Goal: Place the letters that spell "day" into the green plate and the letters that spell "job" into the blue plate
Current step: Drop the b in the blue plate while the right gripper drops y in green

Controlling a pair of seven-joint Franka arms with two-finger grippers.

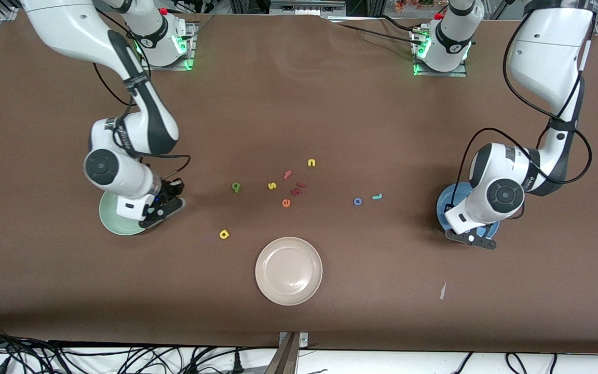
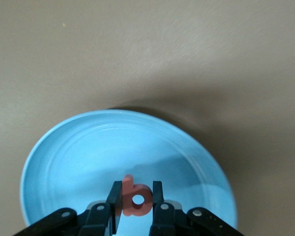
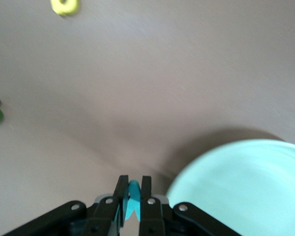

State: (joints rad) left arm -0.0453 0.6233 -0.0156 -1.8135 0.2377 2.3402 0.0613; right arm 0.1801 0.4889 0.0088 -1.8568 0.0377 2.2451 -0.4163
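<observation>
Nearest the front camera on the brown table (image 1: 382,301) sits a beige-white plate (image 1: 288,270), which has no part in the sorting. Just farther off, toward the right arm's end, lies the yellow loop-shaped letter (image 1: 223,235).

Farther still come the two working plates. The right gripper (image 3: 133,206) hangs at the edge of the green plate (image 1: 114,221), its fingers pinched shut on the teal y (image 3: 133,199). In its wrist view the plate's rim lies just to one side of the fingertips, so the letter appears to hang over bare table beside the rim rather than over the plate. By my judgement the coming move turns on this: a short shift toward the plate's middle before letting go.

At the left arm's end, the left gripper (image 2: 137,201) hangs over the blue plate (image 2: 64,162), clamped on the salmon-pink loop-and-stem letter (image 2: 136,199), which already sits above the plate's floor.

Scattered mid-table, farther from the camera, are the blue ring o (image 1: 357,201), the teal hooked j (image 1: 377,197), the dark green loop-and-stem letter (image 1: 235,187), and spare letters: an orange e (image 1: 286,203), a yellow s (image 1: 272,185), a pink f (image 1: 287,174) and a yellow n (image 1: 311,163).
</observation>
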